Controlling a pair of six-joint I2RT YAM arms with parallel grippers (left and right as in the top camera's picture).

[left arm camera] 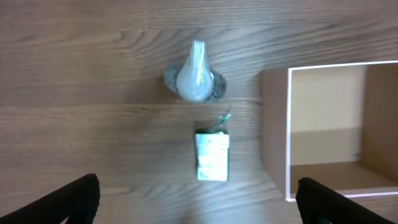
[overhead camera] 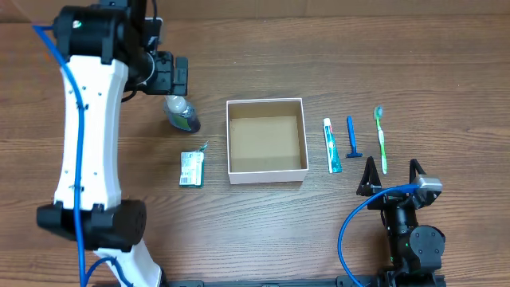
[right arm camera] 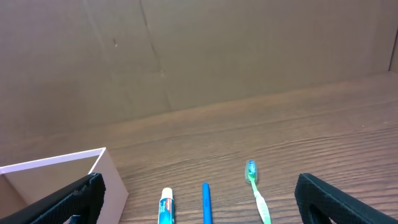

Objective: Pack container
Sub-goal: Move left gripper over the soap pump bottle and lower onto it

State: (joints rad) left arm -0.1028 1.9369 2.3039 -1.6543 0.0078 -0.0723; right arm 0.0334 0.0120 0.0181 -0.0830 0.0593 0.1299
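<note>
The container, a square white-walled box with a brown floor, sits empty at the table's middle; it also shows in the left wrist view and the right wrist view. A small clear bottle and a green-white packet lie left of it. A toothpaste tube, a blue razor and a green toothbrush lie right of it. My left gripper is open and empty, high above the bottle. My right gripper is open and empty, just in front of the toothbrush.
The wood table runs back to a brown cardboard wall. The packet lies just in front of the bottle in the left wrist view. The toothpaste tube and razor lie side by side on the table.
</note>
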